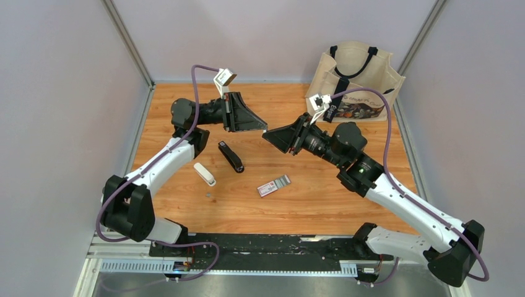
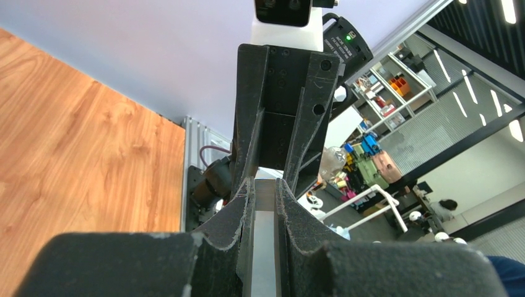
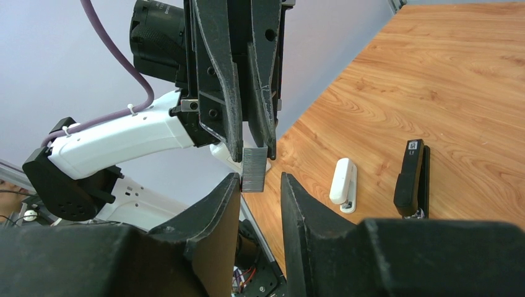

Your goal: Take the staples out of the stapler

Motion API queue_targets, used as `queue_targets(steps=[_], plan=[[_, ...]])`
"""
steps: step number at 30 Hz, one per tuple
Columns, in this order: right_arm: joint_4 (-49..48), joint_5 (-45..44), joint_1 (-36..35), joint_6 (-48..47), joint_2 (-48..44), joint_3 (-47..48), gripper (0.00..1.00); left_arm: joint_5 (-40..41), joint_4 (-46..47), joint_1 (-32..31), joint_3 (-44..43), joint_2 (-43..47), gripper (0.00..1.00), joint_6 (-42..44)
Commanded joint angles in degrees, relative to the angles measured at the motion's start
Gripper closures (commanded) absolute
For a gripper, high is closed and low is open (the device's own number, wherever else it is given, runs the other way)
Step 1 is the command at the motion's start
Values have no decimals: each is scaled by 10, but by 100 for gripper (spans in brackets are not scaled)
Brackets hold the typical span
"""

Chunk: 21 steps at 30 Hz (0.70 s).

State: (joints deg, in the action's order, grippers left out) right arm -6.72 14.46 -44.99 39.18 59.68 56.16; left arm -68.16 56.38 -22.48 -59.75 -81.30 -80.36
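Fingertips of both arms meet in mid-air above the middle of the wooden table [image 1: 186, 102]. In the right wrist view the left gripper [image 3: 252, 154] reaches down from the top of the frame, its jaws clamped on the staples [image 3: 253, 169], a short grey ribbed strip that hangs out below its tips. The right gripper [image 3: 260, 185] rises from the bottom of that frame with its jaws apart, one on each side of the strip's lower end. The left-hand finger is at the strip's edge, and there is a visible gap on the other side. The left wrist view shows the same pale strip running up between the left gripper's closed pads toward the right gripper facing it. Down on the table, left of centre in the top view, the black stapler [image 1: 230, 156] lies at a slant with the white stapler [image 1: 205, 174] just beside it to the lower left. Below the white one is a tiny grey scrap [image 1: 209, 195], too small to identify. A pink-and-white flat box [image 1: 273, 185] lies near the centre, and a beige tote bag [image 1: 356, 74] stands at the upper right.
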Motion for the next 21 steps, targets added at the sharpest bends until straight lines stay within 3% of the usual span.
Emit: queue_targets(steps=[1, 9, 21], plan=[[-18, -8, -4, -5, -14, 6, 67, -7, 7, 1, -18, 24, 85, 20], [-8, -9, -4, -9, -7, 18, 68, -15, 1, -10, -16, 26, 84, 26], [-11, -7, -4, -8, -2, 22, 80, -16, -11, -14, -15, 28, 84, 39]])
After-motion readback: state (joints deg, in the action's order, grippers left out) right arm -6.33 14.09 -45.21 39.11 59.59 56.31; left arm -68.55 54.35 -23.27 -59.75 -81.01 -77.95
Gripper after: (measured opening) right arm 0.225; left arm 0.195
